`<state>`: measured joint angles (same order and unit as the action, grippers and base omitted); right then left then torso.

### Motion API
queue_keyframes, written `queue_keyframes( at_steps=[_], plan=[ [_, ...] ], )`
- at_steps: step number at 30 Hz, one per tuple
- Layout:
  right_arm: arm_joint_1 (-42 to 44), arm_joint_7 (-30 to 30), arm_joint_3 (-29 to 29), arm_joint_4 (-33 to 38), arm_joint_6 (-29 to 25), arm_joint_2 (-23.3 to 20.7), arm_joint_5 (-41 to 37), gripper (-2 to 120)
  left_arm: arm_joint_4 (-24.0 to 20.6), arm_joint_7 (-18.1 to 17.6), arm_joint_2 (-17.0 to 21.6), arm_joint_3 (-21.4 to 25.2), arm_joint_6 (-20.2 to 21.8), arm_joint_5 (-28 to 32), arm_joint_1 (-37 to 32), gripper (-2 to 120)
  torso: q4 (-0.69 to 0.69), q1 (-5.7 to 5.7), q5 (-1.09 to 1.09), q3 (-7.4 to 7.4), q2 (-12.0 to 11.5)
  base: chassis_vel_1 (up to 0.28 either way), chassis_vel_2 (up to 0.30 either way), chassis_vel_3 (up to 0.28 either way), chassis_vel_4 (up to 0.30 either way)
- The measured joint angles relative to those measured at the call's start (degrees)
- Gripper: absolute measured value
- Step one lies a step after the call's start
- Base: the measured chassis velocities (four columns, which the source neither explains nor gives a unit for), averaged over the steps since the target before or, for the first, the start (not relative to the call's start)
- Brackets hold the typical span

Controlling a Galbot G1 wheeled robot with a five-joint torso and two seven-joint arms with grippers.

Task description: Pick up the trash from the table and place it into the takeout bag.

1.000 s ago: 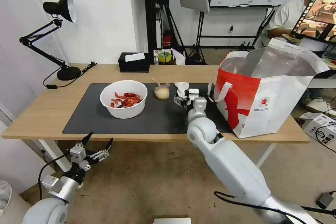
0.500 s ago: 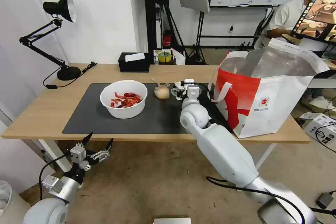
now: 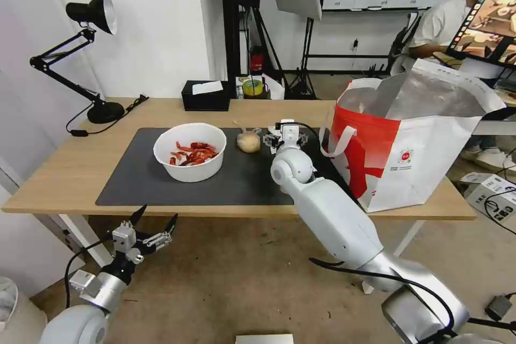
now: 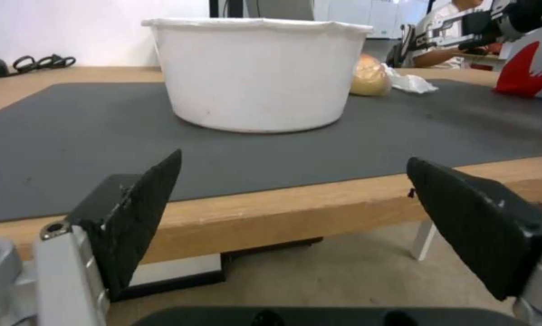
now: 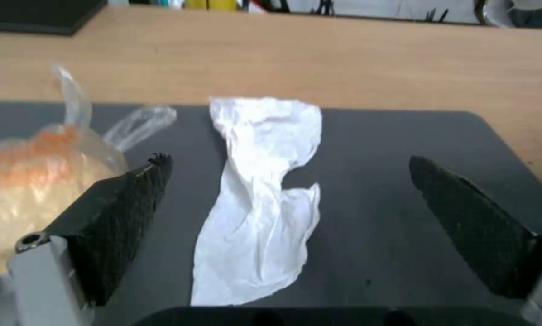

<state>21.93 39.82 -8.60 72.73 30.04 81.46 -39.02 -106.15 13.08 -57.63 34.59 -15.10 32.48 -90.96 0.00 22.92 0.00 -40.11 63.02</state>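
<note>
On the table, a white bowl of red shells sits on the dark mat. To its right lies the small beige-filled bag. My right gripper hovers open just right of that bag. In the right wrist view its fingers straddle the crumpled white tissue on the mat without touching it, the beige bag beside one finger. The takeout bag stands open at the table's right end. My left gripper hangs open just in front of the table edge, facing the bowl.
A black desk lamp stands at the table's back left. A black tissue box and a yellow-green tape roll sit along the far edge. A carton lies on the floor at the right.
My right arm has reached farther over the mat and shifted left, bringing its gripper over the tissue. The left gripper has barely moved.
</note>
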Motion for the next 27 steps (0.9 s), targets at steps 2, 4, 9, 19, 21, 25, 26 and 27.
queue_keyframes(
  at_steps=[2,4,9,19,21,25,26,27],
  plan=[
    [-0.6,-1.3,-0.1,-1.1,0.5,0.4,0.5,100,0.1,0.0,-0.1,0.0,0.0,0.0,0.0,100,0.00,0.00,0.00,0.00,0.0,0.000,0.000,0.000,0.000],
    [-0.8,-1.8,-0.1,-1.5,0.7,0.5,0.7,100,0.1,0.0,-0.1,0.0,0.0,-0.1,0.0,100,0.00,0.00,0.00,0.00,0.0,0.000,0.000,0.000,0.000],
    [-1.5,-3.5,-0.1,-3.1,2.1,1.1,1.3,100,0.2,0.1,-0.1,-0.1,0.0,-0.1,0.2,100,0.00,0.00,0.00,0.00,0.0,0.000,0.000,0.000,0.000],
    [-1.8,-4.7,-0.1,-4.1,3.1,1.4,1.6,100,0.4,0.3,-0.3,-0.4,-0.1,-0.1,0.6,100,0.00,0.00,0.00,0.00,0.0,0.000,0.000,0.000,0.000],
    [-1.8,-4.7,-0.1,-4.1,3.2,1.4,1.6,100,0.4,0.3,-0.3,-0.4,-0.1,-0.1,0.6,100,0.00,0.00,0.00,0.00,0.0,0.000,0.000,0.000,0.000],
    [-1.8,-4.7,-0.1,-4.4,3.6,1.5,1.6,100,0.4,0.3,-0.3,-0.5,-0.1,-0.2,0.7,100,0.00,0.00,0.00,0.00,0.0,0.000,0.000,0.000,0.000],
    [-1.8,-4.7,0.0,-4.4,3.6,1.6,1.6,100,0.4,0.3,-0.3,-0.5,-0.2,-0.2,0.7,100,0.00,0.00,0.00,0.00,0.0,0.000,0.000,0.000,0.000],
    [-1.8,-4.7,0.0,-4.4,3.6,1.6,1.6,100,0.4,0.3,-0.3,-0.5,-0.2,-0.2,0.7,100,0.00,0.00,0.00,0.00,0.0,0.000,0.000,0.000,0.000]
  ],
)
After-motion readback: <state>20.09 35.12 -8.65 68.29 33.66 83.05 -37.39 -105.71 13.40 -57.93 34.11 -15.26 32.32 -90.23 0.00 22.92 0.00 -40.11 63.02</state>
